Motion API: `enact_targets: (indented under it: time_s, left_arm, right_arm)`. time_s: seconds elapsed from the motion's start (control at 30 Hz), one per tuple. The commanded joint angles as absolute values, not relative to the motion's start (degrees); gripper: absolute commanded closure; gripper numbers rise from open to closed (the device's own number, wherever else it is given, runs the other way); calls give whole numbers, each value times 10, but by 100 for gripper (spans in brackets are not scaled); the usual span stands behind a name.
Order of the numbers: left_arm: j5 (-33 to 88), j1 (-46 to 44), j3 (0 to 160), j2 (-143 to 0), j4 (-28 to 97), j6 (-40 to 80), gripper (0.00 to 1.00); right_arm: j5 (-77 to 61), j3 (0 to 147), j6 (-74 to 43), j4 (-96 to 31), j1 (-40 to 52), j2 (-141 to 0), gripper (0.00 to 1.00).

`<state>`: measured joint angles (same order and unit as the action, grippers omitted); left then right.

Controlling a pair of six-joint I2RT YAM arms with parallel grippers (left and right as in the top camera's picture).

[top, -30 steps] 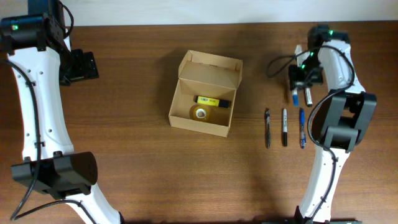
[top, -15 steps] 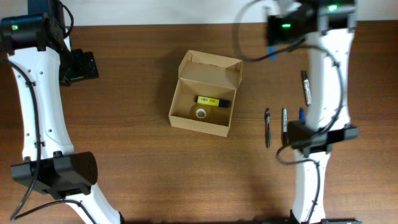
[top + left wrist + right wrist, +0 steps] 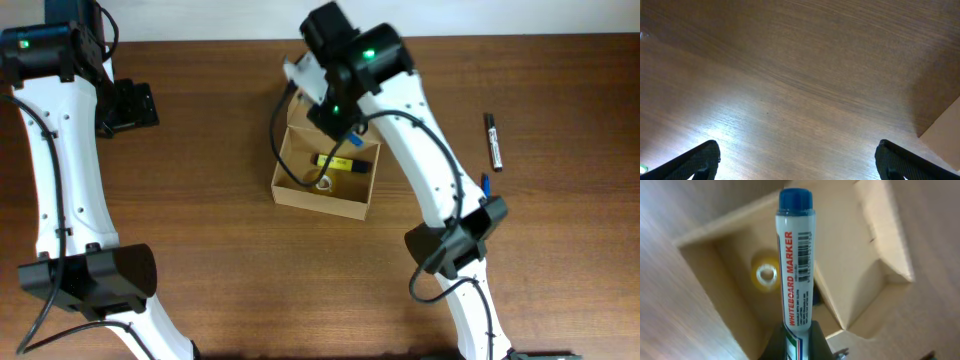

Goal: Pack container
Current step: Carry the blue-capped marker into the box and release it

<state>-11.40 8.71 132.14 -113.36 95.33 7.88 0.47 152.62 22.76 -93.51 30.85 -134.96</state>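
Tan rectangular cardboard container (image 3: 318, 204), flap lid open, sits centred on the grained brown wooden table (image 3: 200, 280).
Your right gripper (image 3: 796, 340) is clamped on a smooth white blue-capped whiteboard marker (image 3: 796, 255) above it; your left gripper (image 3: 800, 159) is spread wide, empty.

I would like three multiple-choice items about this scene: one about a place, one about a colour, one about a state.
1. Where is the right claw? A over the open container; B far right of it; C far left of it.
2. The cap of the whiteboard marker it holds is: A red; B blue; C green.
3. The left claw is: A shut on a pen; B shut, empty; C open.
Key: 1 A, its wrist view looks down into the container; 2 B, the cap shows blue; 3 C, its fingers stand far apart.
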Motion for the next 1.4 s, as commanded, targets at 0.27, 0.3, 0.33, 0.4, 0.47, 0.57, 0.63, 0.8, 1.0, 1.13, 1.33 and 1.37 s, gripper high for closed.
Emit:
enact_targets:
  time_s: [0.27,0.3,0.33,0.4,0.47,0.57,0.63,0.8,1.0,1.13,1.33,1.37]
  left_arm:
    - [-118,89,1318,-1129,954,74,0]
    - [-118,89,1318,-1129,954,74,0]
    - [-118,89,1318,-1129,954,74,0]
    - [-118,89,1318,-1129,954,74,0]
    - [-118,89,1318,-1129,954,74,0]
    - [-118,89,1318,-1129,954,74,0]
    - [-118,89,1318,-1129,954,74,0]
    - [-118,89,1318,-1129,954,74,0]
    - [-118,89,1318,-1129,954,74,0]
    - [-118,89,1318,-1129,954,74,0]
    - [-118,89,1318,-1129,954,74,0]
    - [-118,89,1318,-1129,954,74,0]
  right_arm:
    - [16,1277,333,-825,316,-1354,96]
    - [16,1269,340,-818,316,-1354,96]
    - [16,1260,343,-810,316,-1354,96]
    - [13,1248,343,-794,316,-1354,96]
    - [5,1240,345,-782,316,-1354,96]
    - [-23,1232,352,-761,316,-1354,96]
    - [-33,1230,352,-746,316,-1355,96]
    - [-48,1230,352,-735,316,-1362,96]
    - [-56,1230,351,-747,316,-1366,96]
    - [-55,1230,351,-767,316,-1366,71]
    - [-43,1247,335,-803,316,-1353,60]
    - [-38,1251,331,-804,316,-1348,60]
